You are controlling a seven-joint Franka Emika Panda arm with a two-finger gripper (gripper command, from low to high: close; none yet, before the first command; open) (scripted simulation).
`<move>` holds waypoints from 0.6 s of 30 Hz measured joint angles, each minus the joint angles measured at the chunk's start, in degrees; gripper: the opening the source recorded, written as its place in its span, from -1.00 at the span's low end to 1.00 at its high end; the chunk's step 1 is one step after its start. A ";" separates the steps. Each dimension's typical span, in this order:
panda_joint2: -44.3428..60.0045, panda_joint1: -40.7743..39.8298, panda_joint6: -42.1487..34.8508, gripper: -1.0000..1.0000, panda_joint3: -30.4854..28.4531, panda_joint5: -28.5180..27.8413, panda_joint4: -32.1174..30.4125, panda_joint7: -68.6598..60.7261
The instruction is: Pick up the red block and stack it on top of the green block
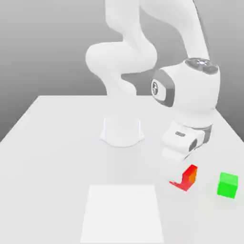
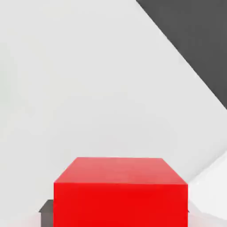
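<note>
One red block [image 1: 189, 178] askew in the end effector [image 1: 182, 176], green block [image 1: 227, 186] squarer.

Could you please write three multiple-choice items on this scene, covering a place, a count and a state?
1. In the exterior view, the green block lies:
A) left of the red block
B) right of it
C) on top of it

2. How many coloured blocks are there?
A) two
B) three
C) four

3. The claw is:
A) wide open
B) closed on the green block
C) closed on the red block

Key:
1 B: a gap separates them.
2 A: one red, one green.
3 C: red sits between its fingers.
</note>
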 joint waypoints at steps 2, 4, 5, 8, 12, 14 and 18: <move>0.19 2.56 -0.84 -1.00 1.34 -0.05 1.04 -5.20; 0.36 4.88 -1.72 -1.00 2.92 -0.04 2.08 -10.44; 0.44 6.06 -2.13 -1.00 3.69 -0.03 2.60 -13.07; 0.61 9.57 -3.43 -1.00 6.06 0.02 4.16 -20.98; 5.57 10.28 0.54 -1.00 5.42 -3.72 5.08 -21.05; 9.00 11.18 3.56 -1.00 4.07 -6.42 5.29 -19.23; 11.69 12.12 5.92 1.00 2.78 -8.49 5.41 -17.78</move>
